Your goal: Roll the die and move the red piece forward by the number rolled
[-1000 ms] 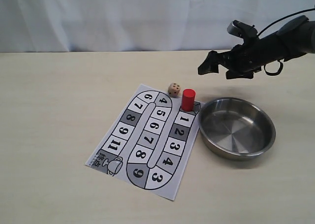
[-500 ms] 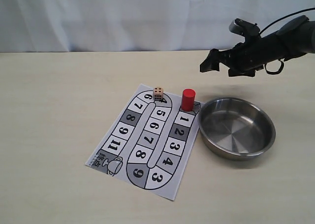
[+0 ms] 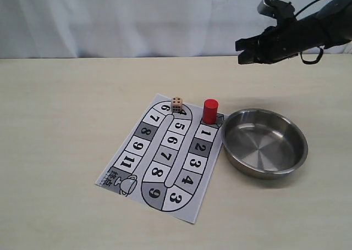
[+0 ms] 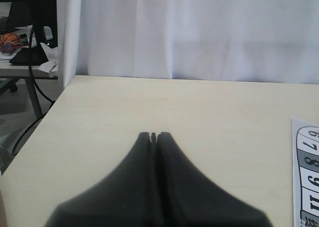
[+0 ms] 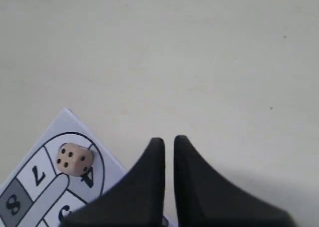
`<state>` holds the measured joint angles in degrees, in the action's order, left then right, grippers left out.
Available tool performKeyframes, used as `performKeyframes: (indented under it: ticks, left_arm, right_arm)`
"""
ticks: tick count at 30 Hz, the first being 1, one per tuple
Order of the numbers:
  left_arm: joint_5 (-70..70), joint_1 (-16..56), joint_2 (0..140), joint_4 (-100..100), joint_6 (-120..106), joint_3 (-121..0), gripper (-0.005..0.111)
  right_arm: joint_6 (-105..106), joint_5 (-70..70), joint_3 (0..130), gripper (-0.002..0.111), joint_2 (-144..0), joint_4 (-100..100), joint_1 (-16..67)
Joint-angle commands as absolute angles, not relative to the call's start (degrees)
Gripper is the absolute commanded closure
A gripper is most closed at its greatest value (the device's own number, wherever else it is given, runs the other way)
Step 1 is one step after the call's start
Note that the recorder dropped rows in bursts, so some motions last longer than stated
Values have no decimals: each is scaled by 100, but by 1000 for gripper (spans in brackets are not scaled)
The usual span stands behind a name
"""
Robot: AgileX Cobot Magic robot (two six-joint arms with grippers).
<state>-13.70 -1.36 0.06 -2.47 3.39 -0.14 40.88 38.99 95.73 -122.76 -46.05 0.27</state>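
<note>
Both left gripper point(image 4: 154, 134) and right gripper point(image 5: 168, 139) pressed together, empty; small tan wooden die point(image 3: 177, 103) lies free on printed paper board point(image 3: 165, 165), presumably for reading; short red cylinder piece point(image 3: 209, 111) not yet advanced

Die point(image 3: 177, 103): small light tan cube with black pips, at rest just above frame centre, on the curved top end of the game board point(image 3: 157, 170) at square 4. Red piece point(image 3: 209, 111): short solid red cylinder, upright, right of the die and apart from it, above square 1.
</note>
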Motion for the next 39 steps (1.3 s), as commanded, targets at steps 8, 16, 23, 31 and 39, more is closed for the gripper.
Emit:
performKeyframes:
  ticks: [8, 16, 23, 31, 39]
  left_arm:
    - [-1339, -136, 0, -250, 369, 0, 107]
    - [-1303, -136, 0, -250, 369, 0, 107]
    - [-1303, -136, 0, -250, 369, 0, 107]
    - [-1303, -136, 0, -250, 369, 0, 107]
    - [-1340, -136, 0, -239, 369, 0, 107]
  right_arm:
    - [3537, 3834, 9589, 104, -11895, -3619, 1375]
    - [1686, 3760, 9589, 104, -11908, -1880, 2208]
    - [1068, 3843, 9589, 104, -12309, -1556, 2531]
    - [787, 3867, 9677, 104, -12647, -1534, 2507]
    - [436, 4603, 10382, 104, -12806, -1341, 2405]
